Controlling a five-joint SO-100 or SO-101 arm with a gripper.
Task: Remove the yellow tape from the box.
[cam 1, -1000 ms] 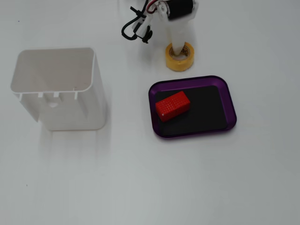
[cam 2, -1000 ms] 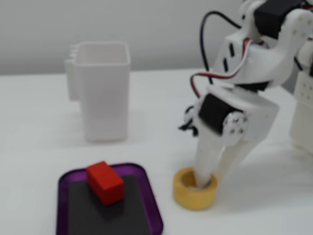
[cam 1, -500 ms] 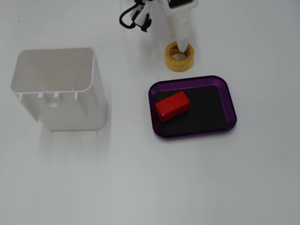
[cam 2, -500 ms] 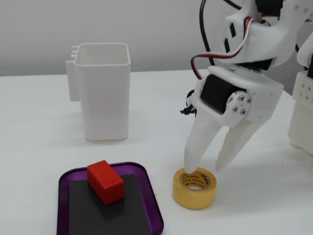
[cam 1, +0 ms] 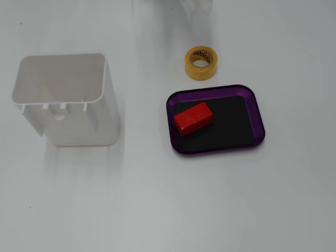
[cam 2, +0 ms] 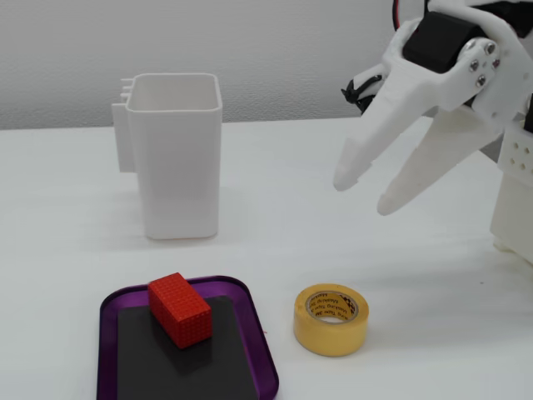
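Note:
The yellow tape point(cam 1: 200, 63) point(cam 2: 331, 319) is a ring-shaped roll lying flat on the white table, just outside the purple box point(cam 1: 260, 122) point(cam 2: 254, 325). The box is a shallow tray with a black floor. A red block point(cam 1: 193, 118) point(cam 2: 179, 309) lies inside it. My white gripper point(cam 2: 365, 192) shows in a fixed view, raised well above the table, up and to the right of the tape. Its fingers point(cam 2: 360, 162) are spread apart and hold nothing. In a fixed view from above the gripper is only a faint blur at the top edge.
A tall white plastic container point(cam 1: 68, 100) point(cam 2: 175, 162) stands upright on the table, away from the box. The arm's white base point(cam 2: 516, 192) stands at the right edge of a fixed view.

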